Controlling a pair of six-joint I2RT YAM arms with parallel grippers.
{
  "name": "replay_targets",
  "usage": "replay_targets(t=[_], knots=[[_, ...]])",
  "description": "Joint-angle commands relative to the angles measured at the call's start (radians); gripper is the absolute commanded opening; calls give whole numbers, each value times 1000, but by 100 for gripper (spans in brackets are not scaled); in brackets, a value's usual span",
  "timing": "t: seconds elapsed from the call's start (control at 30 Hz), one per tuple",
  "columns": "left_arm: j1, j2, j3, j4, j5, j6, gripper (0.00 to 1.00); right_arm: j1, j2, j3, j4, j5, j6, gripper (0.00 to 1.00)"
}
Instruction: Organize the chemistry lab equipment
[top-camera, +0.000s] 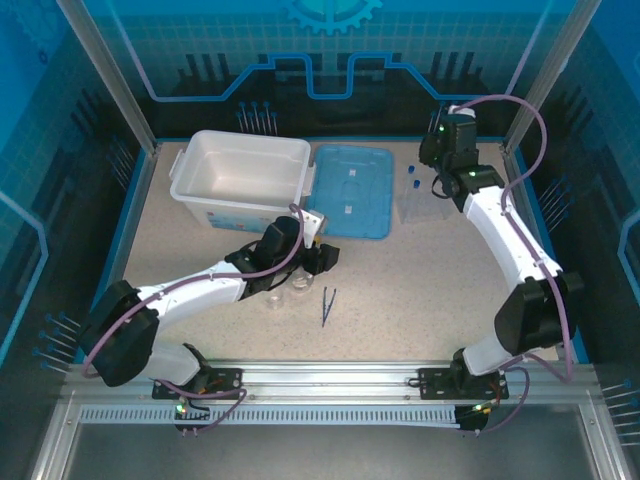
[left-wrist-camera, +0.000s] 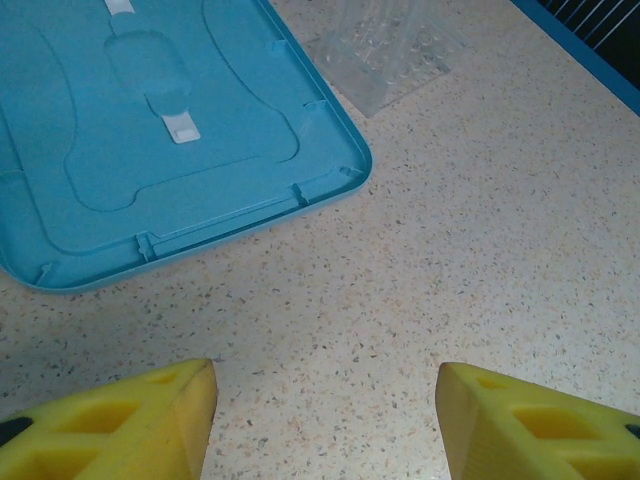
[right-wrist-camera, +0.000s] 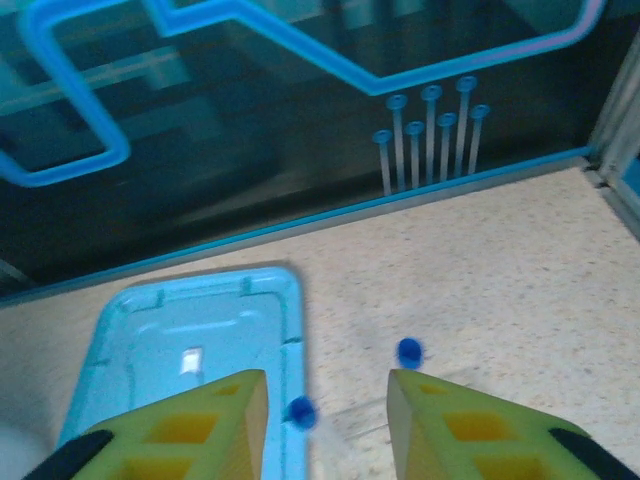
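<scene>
Right tool (right-wrist-camera: 325, 382) parted, cut off below, two blue caps (right-wrist-camera: 408, 351) blurred

Speckled table (top-camera: 400, 290) bears tub (top-camera: 235, 212), lid (top-camera: 350, 190), tweezers (top-camera: 327, 305).

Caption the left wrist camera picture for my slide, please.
Left gripper, jaws open, above the speckled table beside the light-blue lid; clear rack beyond.

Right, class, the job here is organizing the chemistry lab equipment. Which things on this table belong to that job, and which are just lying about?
Belong to the job:
- blue-capped tubes
- dark-blue tweezers
- two small clear glass vessels

Just lying about:
- white tub
- light-blue lid
</scene>
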Motion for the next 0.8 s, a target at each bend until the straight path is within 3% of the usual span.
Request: replay_targets(t=[0.0,0.27,0.47,0.77], knots=[[9,-35,-11,-26,-41,4,61,79,-59,-27,-59,-21,-18,42],[10,-57,-7,-67,-113,15,61,261,-152,-99,-137,-20,-69,49],[9,-118,5,-192,-181,-14,61,385,-217,-219,-159,-3,-115,54],[3,-190,-14,-378,-247,-71,61,458,-221,-391,-110,-54,-72,59]])
